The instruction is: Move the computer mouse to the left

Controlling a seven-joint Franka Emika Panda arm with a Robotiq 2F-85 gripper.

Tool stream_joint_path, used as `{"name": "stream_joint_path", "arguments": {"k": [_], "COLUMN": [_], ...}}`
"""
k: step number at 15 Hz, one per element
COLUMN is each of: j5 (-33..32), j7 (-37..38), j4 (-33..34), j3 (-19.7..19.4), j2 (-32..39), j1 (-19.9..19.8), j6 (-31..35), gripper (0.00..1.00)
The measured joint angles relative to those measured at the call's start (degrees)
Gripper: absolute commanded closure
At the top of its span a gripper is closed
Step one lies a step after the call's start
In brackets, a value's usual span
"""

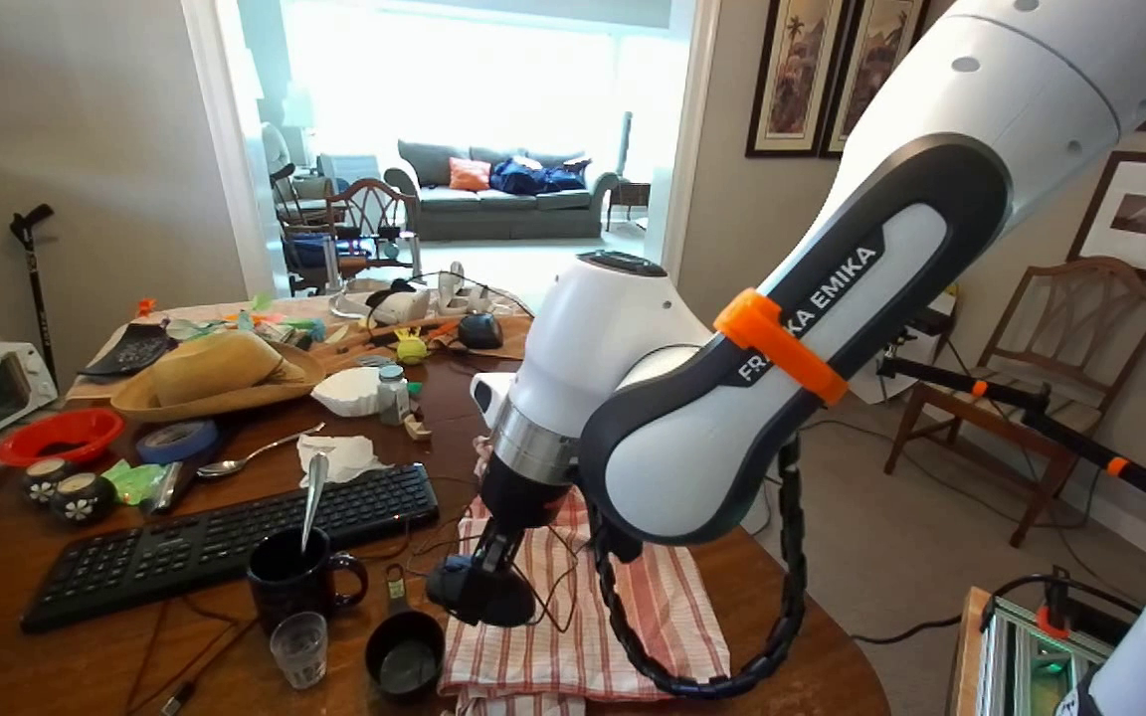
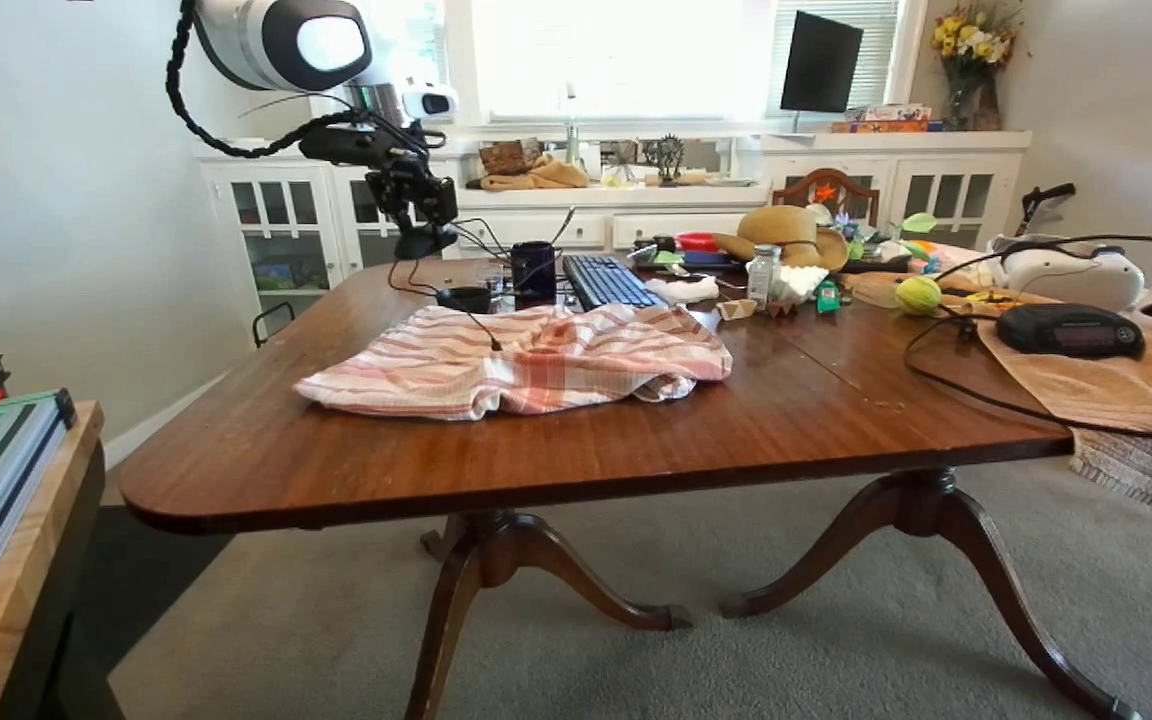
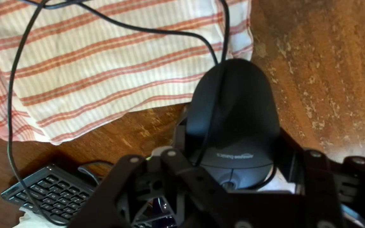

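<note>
the gripper (image 3: 232, 136) is parted only as wide as the amazon basics mouse (image 3: 233, 104), its 2 jaws against the mouse's long sides, so it has the mouse in its hold. the mouse hangs off the wooden table (image 2: 386, 465), toward the short edge nearest the panda arm (image 1: 682, 457), above the border where the striped tea towel (image 3: 116, 63) meets bare wood. a black cord (image 3: 166, 32) loops over the towel and seems to run across the mouse's back.

i take the step in hand to be the carry: grasp and lift look done, the setting down not yet. the task does not say whose left is meant. if it is the arm's own, the next move calls for travel along that short edge, away from the towel and toward the long edge farther from it. on that side stand the black measuring cup (image 1: 406, 636), the clear tumbler (image 1: 299, 651) and the dark mug (image 1: 285, 587) with a spoon (image 1: 313, 497) in it, so the path should pass above them or end short of them. then comes a gentle lowering onto wood, and only after contact a release.
</note>
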Motion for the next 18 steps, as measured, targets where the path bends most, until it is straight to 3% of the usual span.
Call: {"name": "stream_joint_path", "arguments": {"k": [6,9,14,18], "j5": [-10.60,-14.50,-14.64,-14.56], "j7": [22.82,29.53,30.41,29.33], "j4": [4.50,7.87,13.81,16.66], "j3": [-7.16,-9.84,-13.01,-13.68], "j2": [6.74,12.03,20.33,23.04], "j1": [13.85,20.12,27.42,28.64], "j6": [0.15,0.22,0.32,0.43], "gripper": [0.58,0.58,0.58,0.58]}}
